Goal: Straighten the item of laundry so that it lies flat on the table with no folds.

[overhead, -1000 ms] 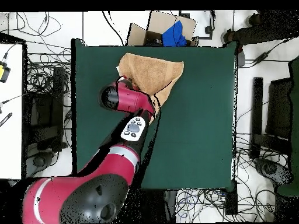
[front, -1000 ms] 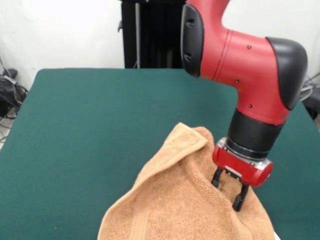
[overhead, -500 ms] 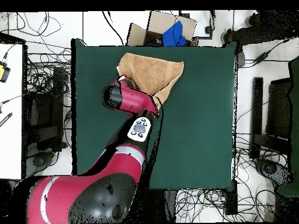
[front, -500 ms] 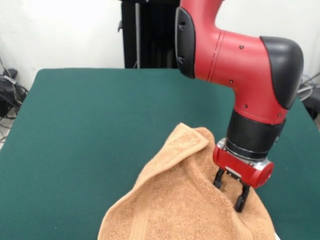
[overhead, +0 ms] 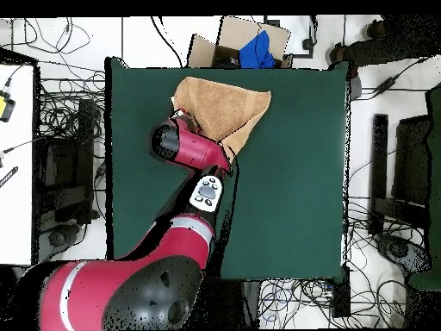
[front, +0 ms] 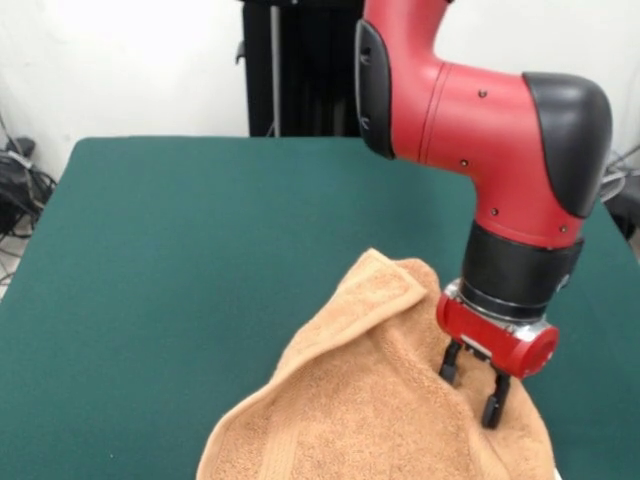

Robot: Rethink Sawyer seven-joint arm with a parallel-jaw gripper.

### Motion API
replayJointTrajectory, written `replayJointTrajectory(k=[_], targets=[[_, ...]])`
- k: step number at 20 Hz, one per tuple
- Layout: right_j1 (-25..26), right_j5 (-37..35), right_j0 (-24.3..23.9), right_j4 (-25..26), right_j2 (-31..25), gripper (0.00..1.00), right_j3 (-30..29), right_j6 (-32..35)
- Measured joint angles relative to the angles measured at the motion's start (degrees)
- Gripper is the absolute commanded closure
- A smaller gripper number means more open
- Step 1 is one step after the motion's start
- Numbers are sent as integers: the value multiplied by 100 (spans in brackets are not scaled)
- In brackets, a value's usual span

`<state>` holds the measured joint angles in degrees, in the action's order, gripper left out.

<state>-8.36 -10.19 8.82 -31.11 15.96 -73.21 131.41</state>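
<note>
Green table (front: 180, 260) carrying one towel

A rumpled peach-orange towel (front: 350, 410) is lying on the felt at the table's near edge, a corner folding over.

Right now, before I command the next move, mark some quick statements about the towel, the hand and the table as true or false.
1. The towel lies fully flat with no folds. False: it is bunched, with a corner folded over at its far end.
2. The hand is down at the towel, its two fingers apart against the cloth. True.
3. The towel sits in the middle of the table. False: in the overhead view it lies against one edge, the one far from the robot's base.
4. The hand has lifted the towel clear of the table. False: the towel rests on the felt.
5. Most of the table is bare green. True.
</note>
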Motion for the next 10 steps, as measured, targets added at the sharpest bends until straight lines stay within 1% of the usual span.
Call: replayJointTrajectory(k=[10], targets=[[-128,344,9,-413,-528,0,-122,1]])
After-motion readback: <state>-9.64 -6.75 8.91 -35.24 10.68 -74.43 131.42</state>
